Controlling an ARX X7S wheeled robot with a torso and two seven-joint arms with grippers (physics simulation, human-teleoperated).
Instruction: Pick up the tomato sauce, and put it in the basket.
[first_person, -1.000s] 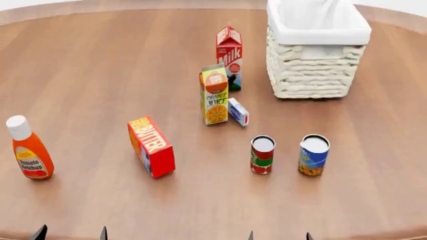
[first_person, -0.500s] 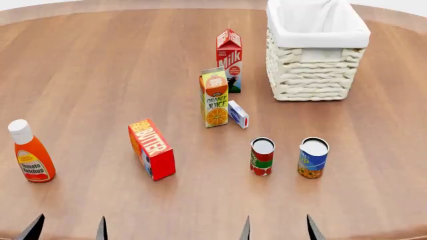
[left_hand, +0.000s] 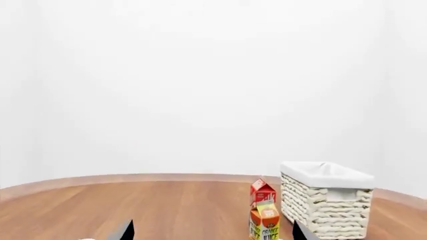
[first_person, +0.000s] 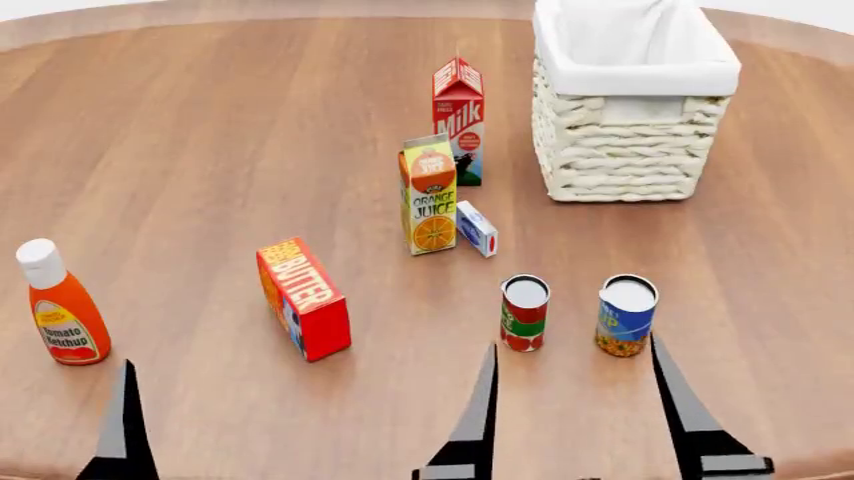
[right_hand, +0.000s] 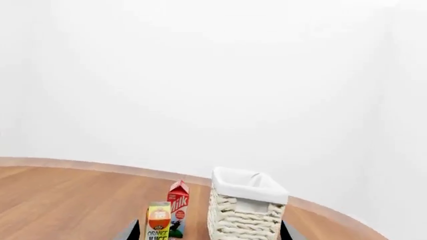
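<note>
- Tomato sauce (first_person: 525, 313) stands upright on the wooden table (first_person: 200, 150), near edge, right of centre. Red label, green band, grey top.
- Blue-and-yellow can (first_person: 626, 316) stands just beside it on the right, a clear gap between. Not the target.
- Basket (first_person: 627, 120) sits at the far right, well apart from the can, mouth open; nothing visible inside it.
- Right gripper (first_person: 574, 385): jaws spread wide, nothing held. Its two fingers rise from the near edge; the left one tips up just near-left of the sauce, the right one just near-right of the blue can. As it stands, the spread seems to bracket both cans.
- Left gripper (first_person: 130, 400): only one finger shows in head view; two dark tips set well apart in its wrist view, so it reads as open and empty. Idle, near the ketchup bottle (first_person: 58, 310).
- Step in hand, by my reading: the reach toward the sauce, grasp not yet made.
- To do it well: shift the right gripper leftward so the sauce alone sits between the fingers, with the right finger going into the gap between the cans.
- Lower to label height before closing; too high risks tipping a small tin.
- Risk: nudging the blue can, or the small blue-white box (first_person: 477, 228) just beyond.
- Butter box (first_person: 303, 296), orange juice (first_person: 429, 194) and milk carton (first_person: 458, 119) stand left of the route to the basket.
</note>
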